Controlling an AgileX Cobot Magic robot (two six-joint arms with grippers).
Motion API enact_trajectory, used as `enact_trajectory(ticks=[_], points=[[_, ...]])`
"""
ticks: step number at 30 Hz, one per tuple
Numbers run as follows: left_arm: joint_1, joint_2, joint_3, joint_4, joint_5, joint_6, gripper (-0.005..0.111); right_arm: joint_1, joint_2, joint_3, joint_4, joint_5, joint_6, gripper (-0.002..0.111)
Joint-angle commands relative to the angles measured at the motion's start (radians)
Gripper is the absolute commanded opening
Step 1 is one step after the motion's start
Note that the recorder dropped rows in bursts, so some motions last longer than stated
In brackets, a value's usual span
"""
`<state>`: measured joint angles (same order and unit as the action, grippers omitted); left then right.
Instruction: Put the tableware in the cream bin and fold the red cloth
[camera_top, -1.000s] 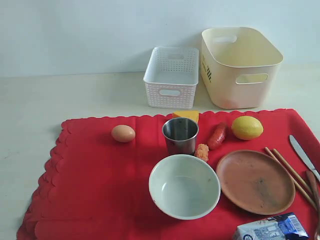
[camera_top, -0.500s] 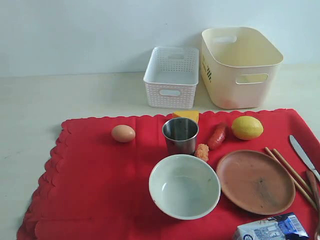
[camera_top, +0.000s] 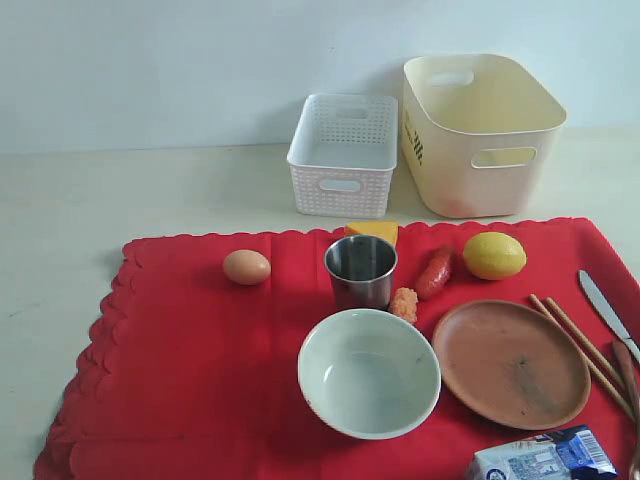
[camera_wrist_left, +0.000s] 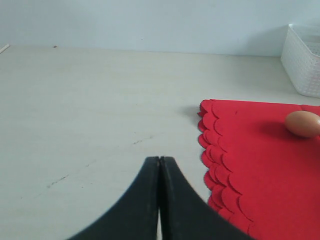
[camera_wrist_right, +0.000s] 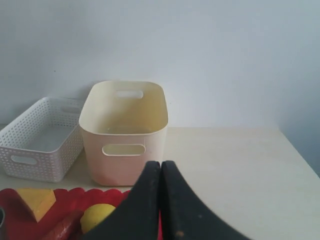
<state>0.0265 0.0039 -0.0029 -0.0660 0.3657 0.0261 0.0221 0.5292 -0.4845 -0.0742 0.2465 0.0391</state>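
The red cloth (camera_top: 210, 370) lies flat over the table's front. On it stand a pale bowl (camera_top: 368, 372), a steel cup (camera_top: 361, 270), a brown plate (camera_top: 510, 363), chopsticks (camera_top: 580, 350), a knife (camera_top: 606, 305) and a spoon handle (camera_top: 628, 372) at the right edge. The cream bin (camera_top: 480, 130) stands behind the cloth, also in the right wrist view (camera_wrist_right: 124, 132). No arm shows in the exterior view. My left gripper (camera_wrist_left: 159, 159) is shut and empty over bare table beside the cloth's scalloped edge (camera_wrist_left: 212, 150). My right gripper (camera_wrist_right: 161, 163) is shut and empty, facing the bin.
A white lattice basket (camera_top: 343, 153) stands left of the bin. On the cloth lie an egg (camera_top: 246, 267), a lemon (camera_top: 494, 255), a sausage (camera_top: 434, 272), a cheese wedge (camera_top: 373, 231), an orange morsel (camera_top: 404, 304) and a blue-white carton (camera_top: 545, 457).
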Motion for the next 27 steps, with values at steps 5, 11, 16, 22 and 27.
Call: enact_trajectory(ticks=[5,11,16,22,27], points=[[-0.006,-0.004,0.003,0.002,-0.013,-0.003,0.000,0.001,0.089,-0.073,-0.003,-0.010,-0.001,0.000],[-0.006,-0.004,0.003,0.002,-0.013,-0.003,0.000,0.001,0.088,-0.073,-0.003,-0.008,-0.001,0.000],[-0.006,-0.004,0.003,0.002,-0.013,-0.003,0.000,0.001,0.088,-0.073,-0.003,-0.010,-0.001,0.000],[-0.006,-0.004,0.003,0.002,-0.013,-0.003,0.000,0.001,0.088,-0.073,-0.003,-0.041,-0.001,0.000],[-0.006,-0.004,0.003,0.002,-0.013,-0.003,0.000,0.001,0.088,-0.071,0.027,-0.036,0.048,0.000]])
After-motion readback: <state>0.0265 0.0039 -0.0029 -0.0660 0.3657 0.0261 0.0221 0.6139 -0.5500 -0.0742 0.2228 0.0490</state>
